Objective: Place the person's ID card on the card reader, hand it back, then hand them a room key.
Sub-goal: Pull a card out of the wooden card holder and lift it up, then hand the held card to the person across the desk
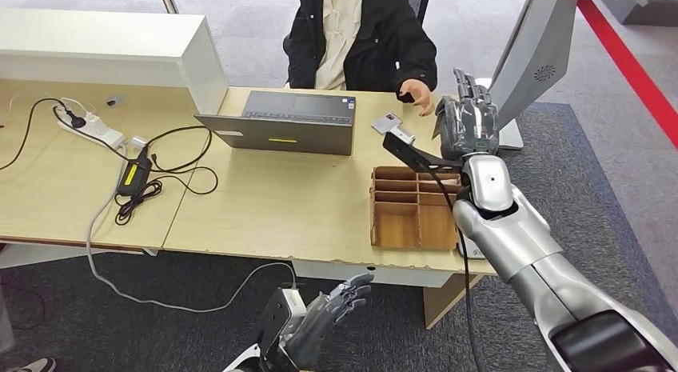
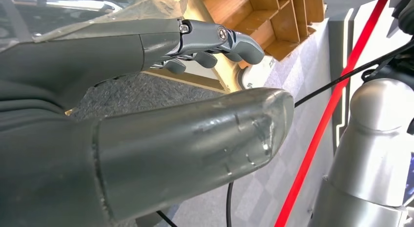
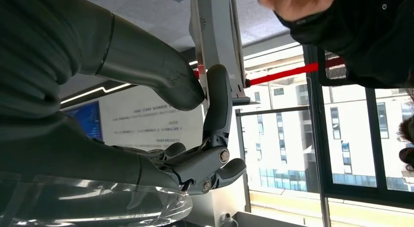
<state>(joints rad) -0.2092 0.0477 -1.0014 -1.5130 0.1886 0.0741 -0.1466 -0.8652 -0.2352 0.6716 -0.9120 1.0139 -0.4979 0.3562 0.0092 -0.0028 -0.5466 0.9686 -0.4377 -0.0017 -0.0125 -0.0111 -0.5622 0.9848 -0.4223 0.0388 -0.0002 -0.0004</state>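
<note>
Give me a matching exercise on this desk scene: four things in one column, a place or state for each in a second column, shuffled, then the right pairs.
Things:
1. laptop
2. wooden tray
3. left hand
4. power strip

Places or states:
A. below the desk's near edge, fingers apart, holding nothing
B. at the desk's far left, with a black plug in it
C. near the desk's front edge, beside the right arm
D. open, in front of the seated person

Pairs: 1-D, 2-C, 3-A, 4-B

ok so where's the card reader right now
In the head view the card reader lies on the desk, right of the laptop, between it and the raised right hand, just beyond the wooden tray.
</note>
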